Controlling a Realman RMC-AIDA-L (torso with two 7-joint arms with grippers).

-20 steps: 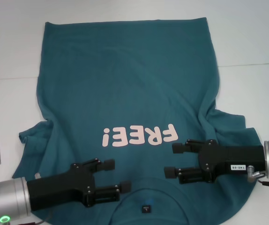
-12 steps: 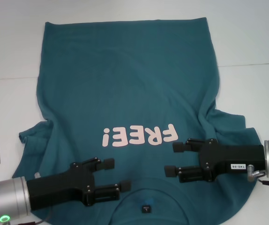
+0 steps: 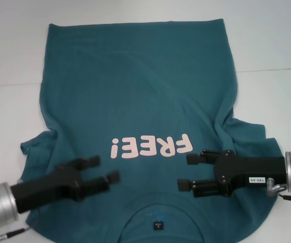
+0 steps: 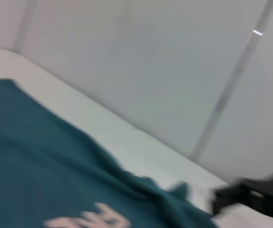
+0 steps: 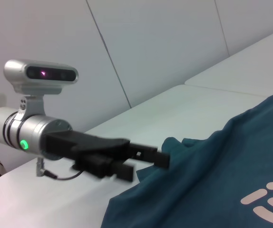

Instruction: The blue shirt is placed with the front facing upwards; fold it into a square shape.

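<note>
We're hovering both end effectors, left and right, fingers spread and empty, near the collar of the dark teal-blue cotton T-shirt, probably lining up a grab.

Item: blue shirt, dark teal, short-sleeved.
Pose: lying front-up and unfolded, collar end lying nearest the robot, hem farthest.
Print: pale pink "FREE!" lettering showing across the chest.
Sleeves: lying rumpled at both sides.

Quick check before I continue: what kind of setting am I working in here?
Probably a lab or test bench, not a home. The blue shirt lies alone on a plain white table, bare pale panel walls stand behind, and only the left gripper and right gripper hang over it.
</note>
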